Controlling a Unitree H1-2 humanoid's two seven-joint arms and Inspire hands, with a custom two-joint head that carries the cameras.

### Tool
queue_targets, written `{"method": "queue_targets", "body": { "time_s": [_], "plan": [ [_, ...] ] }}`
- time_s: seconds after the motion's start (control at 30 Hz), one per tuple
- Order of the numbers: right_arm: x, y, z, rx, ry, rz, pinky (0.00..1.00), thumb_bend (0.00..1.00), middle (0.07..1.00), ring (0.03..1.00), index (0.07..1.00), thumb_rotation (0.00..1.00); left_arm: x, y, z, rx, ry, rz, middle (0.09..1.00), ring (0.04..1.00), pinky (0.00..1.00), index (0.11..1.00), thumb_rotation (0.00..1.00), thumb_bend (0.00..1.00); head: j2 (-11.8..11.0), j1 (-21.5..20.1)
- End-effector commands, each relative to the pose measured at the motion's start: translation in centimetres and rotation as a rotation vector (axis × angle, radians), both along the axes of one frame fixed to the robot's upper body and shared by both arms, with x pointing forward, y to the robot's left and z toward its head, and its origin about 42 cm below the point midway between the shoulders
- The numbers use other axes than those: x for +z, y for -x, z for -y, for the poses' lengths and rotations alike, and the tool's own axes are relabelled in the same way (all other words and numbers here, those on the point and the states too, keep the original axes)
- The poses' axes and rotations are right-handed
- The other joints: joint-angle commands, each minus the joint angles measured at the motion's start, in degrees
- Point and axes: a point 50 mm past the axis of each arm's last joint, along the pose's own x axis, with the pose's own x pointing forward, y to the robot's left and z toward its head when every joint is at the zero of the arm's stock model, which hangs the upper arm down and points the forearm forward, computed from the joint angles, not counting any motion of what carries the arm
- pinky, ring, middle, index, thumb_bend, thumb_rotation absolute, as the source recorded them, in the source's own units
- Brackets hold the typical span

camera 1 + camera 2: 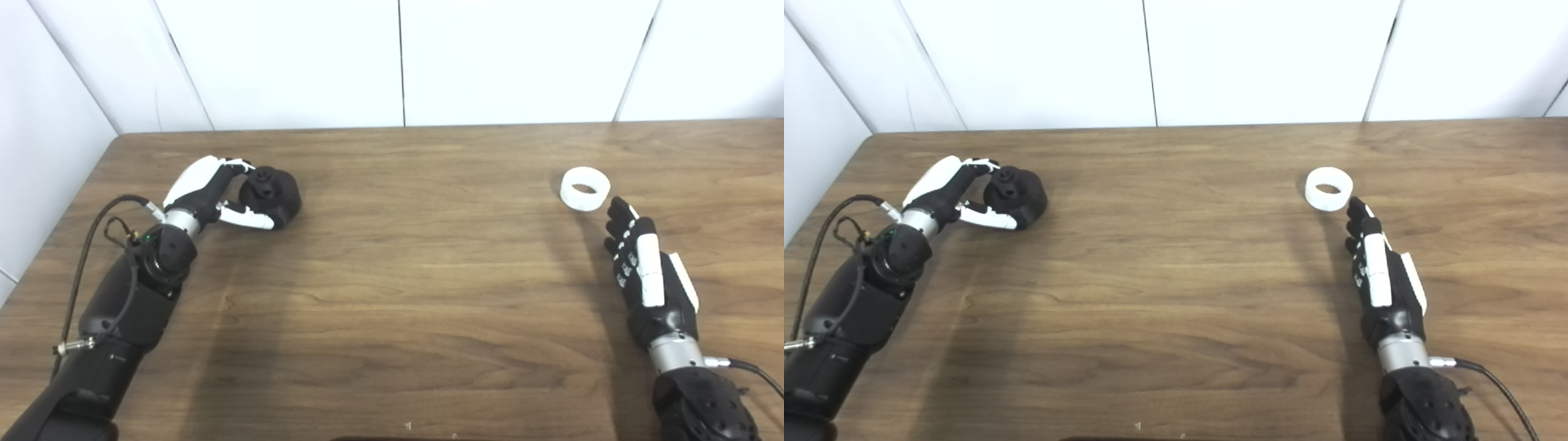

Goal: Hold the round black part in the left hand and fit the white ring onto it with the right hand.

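The round black part [277,195] rests on the wooden table [398,257] at the left, a small knob on its top. My left hand [205,190] wraps it from the left: fingers curl round its far side and the thumb lies along its near side. The white ring [569,197] lies flat on the table at the right, hole upward. My right hand [646,269] is just in front of the ring, fingers stretched out and apart, fingertips a short gap from its near rim, holding nothing.
White wall panels stand along the table's far edge and left side. A black cable [110,226] loops beside the left forearm, and another [744,367] runs from the right wrist. Bare wood lies between the two hands.
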Motion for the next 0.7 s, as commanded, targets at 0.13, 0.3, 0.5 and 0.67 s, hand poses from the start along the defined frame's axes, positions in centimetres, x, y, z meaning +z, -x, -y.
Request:
{"method": "queue_targets", "body": {
  "time_s": [0.13, 0.3, 0.5, 0.67],
  "plan": [
    [1.3, -0.5, -0.2, 0.022, 0.006, 0.054, 1.00, 0.62, 0.970, 0.986, 0.955, 1.00, 3.0, 0.3, 1.0, -0.083, -0.031, 0.101, 0.927, 0.990, 0.93, 0.688, 0.35, 0.86, 0.3, 0.1],
    [1.4, -0.4, -0.3, 0.028, 0.008, 0.051, 1.00, 0.63, 0.972, 0.987, 0.958, 1.00, 2.9, 1.3, 2.1, -0.119, -0.023, 0.103, 0.920, 0.984, 0.93, 0.676, 0.34, 0.87, 0.6, 0.2],
    [1.4, -0.4, -0.5, 0.031, 0.010, 0.045, 1.00, 0.62, 0.972, 0.990, 0.959, 1.00, 2.8, 2.2, 3.2, -0.162, -0.004, 0.110, 0.915, 0.981, 0.92, 0.662, 0.32, 0.87, 0.7, 0.2],
    [1.3, -0.4, -0.7, 0.032, 0.011, 0.038, 1.00, 0.63, 0.973, 0.993, 0.960, 1.00, 2.8, 3.8, 5.6, -0.226, -0.012, 0.099, 0.917, 0.981, 0.93, 0.663, 0.34, 0.89, 1.1, 0.1]
  ]
}}
